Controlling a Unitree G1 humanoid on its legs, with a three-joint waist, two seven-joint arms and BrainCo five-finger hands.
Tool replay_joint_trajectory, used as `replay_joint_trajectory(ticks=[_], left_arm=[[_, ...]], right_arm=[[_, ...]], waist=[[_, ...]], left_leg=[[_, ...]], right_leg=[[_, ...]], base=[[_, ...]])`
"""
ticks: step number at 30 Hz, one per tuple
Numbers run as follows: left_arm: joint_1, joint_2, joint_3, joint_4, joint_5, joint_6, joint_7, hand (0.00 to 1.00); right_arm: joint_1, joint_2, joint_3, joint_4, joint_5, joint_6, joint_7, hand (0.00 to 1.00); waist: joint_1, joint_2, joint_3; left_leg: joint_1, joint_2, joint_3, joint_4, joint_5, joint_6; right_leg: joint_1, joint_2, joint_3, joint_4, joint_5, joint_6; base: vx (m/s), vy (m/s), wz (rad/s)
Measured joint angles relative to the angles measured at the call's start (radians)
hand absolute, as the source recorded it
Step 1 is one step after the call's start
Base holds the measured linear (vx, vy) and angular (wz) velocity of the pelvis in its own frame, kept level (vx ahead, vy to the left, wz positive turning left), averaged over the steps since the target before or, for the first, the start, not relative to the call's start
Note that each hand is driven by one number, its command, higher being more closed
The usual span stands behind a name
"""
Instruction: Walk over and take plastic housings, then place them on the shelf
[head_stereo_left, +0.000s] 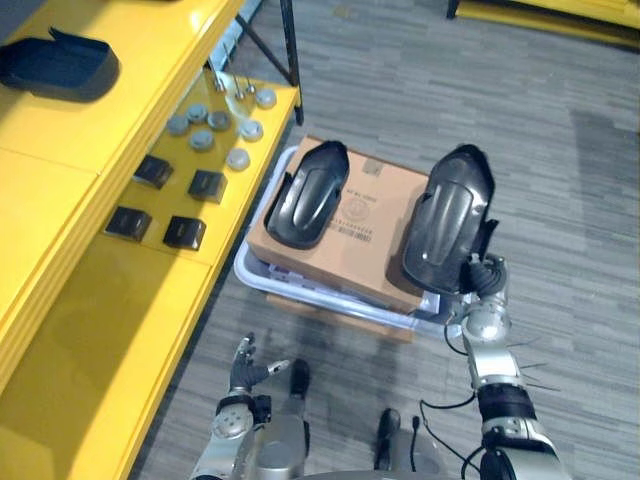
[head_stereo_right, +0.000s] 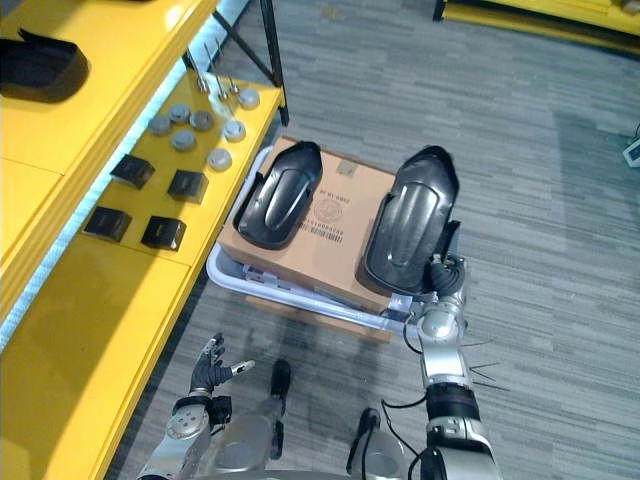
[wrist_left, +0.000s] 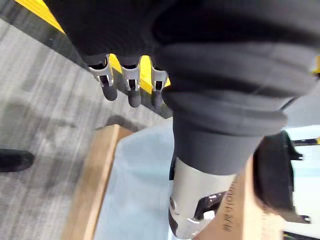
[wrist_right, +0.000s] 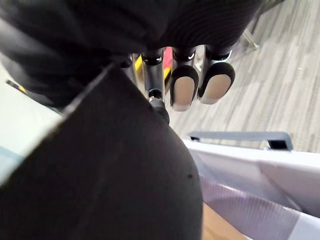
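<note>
Shelf: the yellow shelf (head_stereo_left: 60, 300) runs along the robot's left. Its lower tier has plenty of bare surface near the robot, which looks the safest landing spot.
Box and crate: a cardboard box (head_stereo_left: 375, 215) sits in a pale crate (head_stereo_right: 300, 295) just beside the shelf's edge and serves as the pick-up stand.
Held housing: the right housing (head_stereo_left: 450, 215) stands at the box's right edge. Its near end is in the right hand, and it appears tilted up off the cardboard.
Other housings: the left housing (head_stereo_left: 310, 195) lies flat on the box, untouched. A third housing (head_stereo_left: 55, 65) rests on the shelf's upper tier.
Right hand: the right hand (head_stereo_left: 483, 278) grips the housing's lower end. In the wrist view its fingers (wrist_right: 182, 92) show behind the black shell. The thumb is hidden, so how firm the clasp is remains uncertain.
Left hand: the left hand (head_stereo_left: 243, 368) hangs low by the shelf with its fingers relaxed and nothing in them.
Small parts: black blocks (head_stereo_left: 205, 185) and grey discs (head_stereo_left: 215, 120) crowd the far part of the lower tier.
Advice: the robot should lift the long shell clear before swinging it left, since an end grip lets it pivot. It should carry the shell over the other housing, not through it, and set it down short of the small parts.
</note>
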Motion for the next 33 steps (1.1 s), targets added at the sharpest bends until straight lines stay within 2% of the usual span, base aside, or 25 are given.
replay_joint_trajectory(ticks=[6, 8, 10, 15, 18, 25, 33], left_arm=[[0.0, -0.039, -0.019, -0.266, -0.009, -0.022, 0.018, 0.0], [-0.012, -0.041, -0.05, -0.332, -0.007, -0.034, 0.035, 0.0], [-0.037, -0.048, -0.102, -0.385, 0.055, -0.035, 0.073, 0.0], [-0.118, -0.061, -0.212, -0.407, 0.162, -0.035, 0.114, 0.0], [-0.153, -0.061, -0.255, -0.414, 0.207, -0.034, 0.115, 0.0], [-0.226, -0.059, -0.319, -0.413, 0.258, -0.032, 0.116, 0.0], [-0.25, -0.057, -0.347, -0.369, 0.278, -0.024, 0.163, 0.0]], right_arm=[[0.082, 0.015, 0.04, -0.125, -0.064, -0.005, -0.001, 1.0], [0.096, 0.028, 0.071, -0.159, -0.086, -0.006, -0.001, 1.0], [0.117, 0.039, 0.114, -0.192, -0.101, -0.011, 0.001, 1.0], [0.153, 0.052, 0.191, -0.228, -0.127, -0.035, 0.008, 1.0], [0.166, 0.053, 0.239, -0.247, -0.127, -0.045, 0.022, 1.0], [0.173, 0.055, 0.338, -0.304, -0.156, -0.065, 0.048, 1.0], [0.198, 0.051, 0.379, -0.304, -0.165, -0.067, 0.062, 1.0]], waist=[[-0.009, 0.001, -0.037], [-0.025, 0.002, -0.048], [-0.028, 0.006, -0.059], [-0.032, 0.017, -0.084], [-0.05, 0.02, -0.099], [-0.059, 0.022, -0.105], [-0.063, 0.02, -0.149]], left_leg=[[0.008, -0.008, 0.003, 0.006, 0.003, 0.007], [0.009, -0.008, 0.004, 0.006, 0.003, 0.006], [0.021, -0.008, 0.009, 0.005, 0.003, 0.006], [0.032, -0.007, 0.028, 0.003, 0.003, 0.006], [0.035, -0.005, 0.037, 0.0, 0.003, 0.006], [0.053, 0.005, 0.08, -0.001, 0.002, 0.006], [0.052, 0.01, 0.089, -0.001, 0.003, 0.007]], right_leg=[[0.004, -0.003, 0.007, 0.001, 0.002, 0.003], [0.004, -0.002, 0.008, 0.001, 0.002, 0.003], [0.005, -0.002, 0.018, 0.001, 0.002, 0.003], [0.003, 0.001, 0.035, 0.003, 0.004, 0.002], [0.002, 0.004, 0.045, 0.001, 0.011, 0.001], [-0.004, 0.01, 0.087, -0.002, 0.026, 0.005], [-0.015, 0.016, 0.11, -0.011, 0.039, 0.003]], base=[[0.0, 0.001, -0.02], [0.0, -0.002, -0.02], [-0.01, -0.001, -0.1], [-0.03, 0.007, -0.1], [-0.03, 0.007, -0.1], [-0.03, 0.011, -0.18], [0.0, 0.005, -0.08]])
